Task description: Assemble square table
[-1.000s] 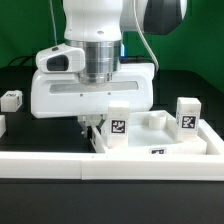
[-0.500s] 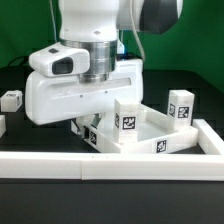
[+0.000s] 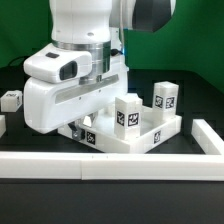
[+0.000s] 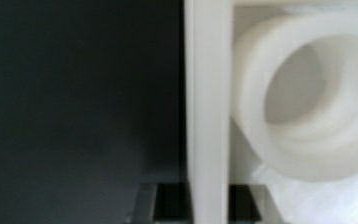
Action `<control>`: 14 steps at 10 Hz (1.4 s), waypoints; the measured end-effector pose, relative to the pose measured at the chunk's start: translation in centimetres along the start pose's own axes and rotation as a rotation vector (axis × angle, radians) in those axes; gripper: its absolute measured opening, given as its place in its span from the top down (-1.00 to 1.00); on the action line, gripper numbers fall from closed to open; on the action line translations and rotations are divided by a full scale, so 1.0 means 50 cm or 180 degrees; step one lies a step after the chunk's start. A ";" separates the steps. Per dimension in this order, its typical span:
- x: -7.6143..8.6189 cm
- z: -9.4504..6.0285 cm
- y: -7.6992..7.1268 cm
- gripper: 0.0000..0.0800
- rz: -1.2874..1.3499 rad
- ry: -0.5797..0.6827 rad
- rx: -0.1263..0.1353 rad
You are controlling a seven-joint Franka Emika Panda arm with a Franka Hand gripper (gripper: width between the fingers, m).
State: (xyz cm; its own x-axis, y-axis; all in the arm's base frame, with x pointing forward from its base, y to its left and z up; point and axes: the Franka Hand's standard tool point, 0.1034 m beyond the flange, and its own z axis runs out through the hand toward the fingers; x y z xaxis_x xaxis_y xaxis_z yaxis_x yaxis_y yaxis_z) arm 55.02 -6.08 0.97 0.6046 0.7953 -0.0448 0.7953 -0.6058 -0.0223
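End effector (image 4: 208, 202) clamped on the raised edge of the square table slab (image 3: 135, 138), which sits on the worktop (image 3: 198, 100) behind the border wall (image 3: 110, 166). Two legs (image 3: 128, 110) (image 3: 165, 97) stand upright at slab corners. Round socket (image 4: 309, 100) just beside the grip. Loose leg (image 3: 10, 99) lies well apart, at the exterior view's left.

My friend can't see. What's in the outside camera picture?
The white robot's gripper grips the edge of the white square table, which has two tagged legs standing on it. Another leg lies apart at the exterior view's left, behind a low white wall.
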 end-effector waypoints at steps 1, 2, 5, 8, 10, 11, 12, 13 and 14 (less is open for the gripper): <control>0.008 0.001 0.003 0.85 -0.0278 0.0028 -0.0142; 0.014 0.002 0.001 0.85 -0.0545 -0.0004 -0.0120; 0.023 -0.008 0.020 0.85 -0.1236 -0.0017 -0.0324; 0.011 -0.008 0.029 0.85 -0.1749 -0.0134 -0.0350; 0.030 -0.005 0.022 0.85 -0.2213 -0.0240 -0.0374; 0.046 -0.004 0.019 0.85 -0.2624 -0.0268 -0.0398; 0.074 -0.013 0.020 0.85 -0.2975 -0.0241 -0.0460; 0.106 -0.023 0.017 0.85 -0.3289 -0.0243 -0.0494; 0.124 -0.028 0.014 0.85 -0.3479 -0.0240 -0.0524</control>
State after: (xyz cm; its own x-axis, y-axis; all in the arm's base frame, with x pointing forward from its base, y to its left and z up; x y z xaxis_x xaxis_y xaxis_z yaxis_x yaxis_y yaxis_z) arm 59.37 -1.54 2.07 -0.4266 0.8931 -0.1428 0.8986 0.4365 0.0458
